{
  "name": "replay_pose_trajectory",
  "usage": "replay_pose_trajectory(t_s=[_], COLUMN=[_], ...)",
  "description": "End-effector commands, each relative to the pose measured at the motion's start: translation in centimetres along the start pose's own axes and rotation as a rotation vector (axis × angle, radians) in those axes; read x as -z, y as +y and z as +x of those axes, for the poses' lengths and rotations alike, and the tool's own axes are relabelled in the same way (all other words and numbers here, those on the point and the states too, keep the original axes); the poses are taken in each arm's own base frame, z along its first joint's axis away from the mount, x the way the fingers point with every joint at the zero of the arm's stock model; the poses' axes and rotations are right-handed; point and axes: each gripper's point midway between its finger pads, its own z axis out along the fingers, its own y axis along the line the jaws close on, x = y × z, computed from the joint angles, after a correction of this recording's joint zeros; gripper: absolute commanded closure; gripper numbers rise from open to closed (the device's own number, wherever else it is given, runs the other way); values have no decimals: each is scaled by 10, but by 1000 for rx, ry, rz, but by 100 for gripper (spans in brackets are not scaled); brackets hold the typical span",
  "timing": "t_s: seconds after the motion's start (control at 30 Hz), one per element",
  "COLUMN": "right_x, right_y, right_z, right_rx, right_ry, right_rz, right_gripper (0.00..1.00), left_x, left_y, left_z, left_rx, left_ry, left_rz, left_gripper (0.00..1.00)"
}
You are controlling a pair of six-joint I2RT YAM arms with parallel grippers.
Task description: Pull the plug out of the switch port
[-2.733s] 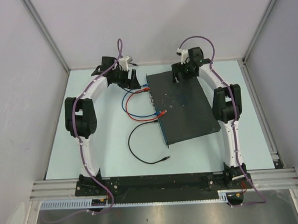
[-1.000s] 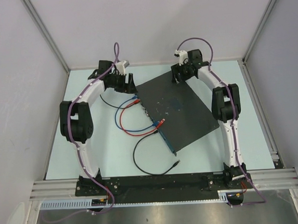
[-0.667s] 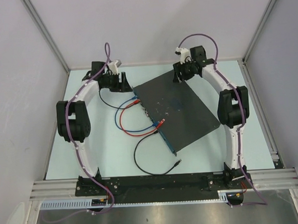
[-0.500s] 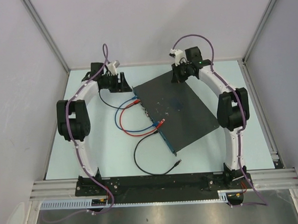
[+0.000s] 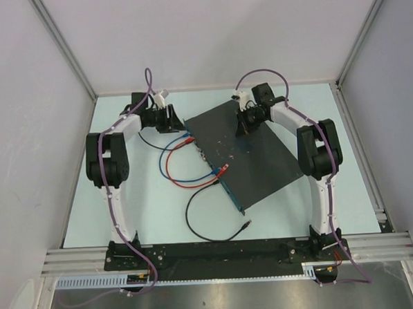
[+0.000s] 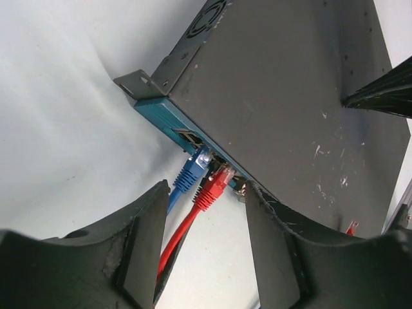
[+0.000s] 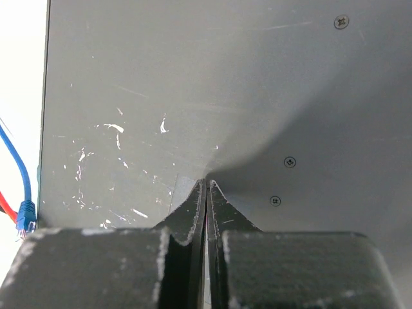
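Note:
The switch (image 5: 251,155) is a flat black scuffed box lying askew on the table, its bluish port edge (image 6: 168,120) facing left. A blue plug (image 6: 192,172) and a red plug (image 6: 215,185) sit side by side in ports near the far corner. My left gripper (image 6: 207,215) is open just short of them. Its fingers (image 6: 143,238) flank the red cable without touching it, and the blue cable runs by the left finger. My right gripper (image 7: 206,185) is shut on nothing, with its tips down on the switch's top (image 7: 193,96).
A loose red plug (image 5: 224,170) lies by the port edge, with red and blue cable loops (image 5: 174,171) left of the switch. A black cable (image 5: 190,221) curls toward the near edge and ends in a free plug (image 5: 246,224). Walls stand close on three sides.
The switch has been swung round with its far end to the left. My right gripper has shut and come down onto the switch's top. My left gripper has narrowed around the red cable.

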Motion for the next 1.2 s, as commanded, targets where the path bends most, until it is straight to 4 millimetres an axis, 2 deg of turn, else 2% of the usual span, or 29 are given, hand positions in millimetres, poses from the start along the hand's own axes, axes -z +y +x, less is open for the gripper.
replay_pose_trajectory(t_s=[0.0, 0.2, 0.47, 0.77, 1.17], right_x=[-28, -34, -38, -40, -42], right_y=[-13, -13, -12, -11, -10], right_z=[47, 52, 54, 56, 57], right_rx=[-18, 5, 18, 29, 38], right_ry=[137, 158, 176, 188, 199], right_rz=[51, 81, 97, 111, 119], right_gripper=[100, 100, 100, 100, 100], left_x=[-9, -16, -25, -29, -34], left_y=[0, 1, 9, 1, 7], left_z=[-6, -5, 1, 1, 3], left_rx=[25, 33, 37, 33, 50], left_ry=[-14, -8, 8, 17, 20], left_rz=[54, 89, 97, 178, 170], left_gripper=[46, 55, 57, 57, 60])
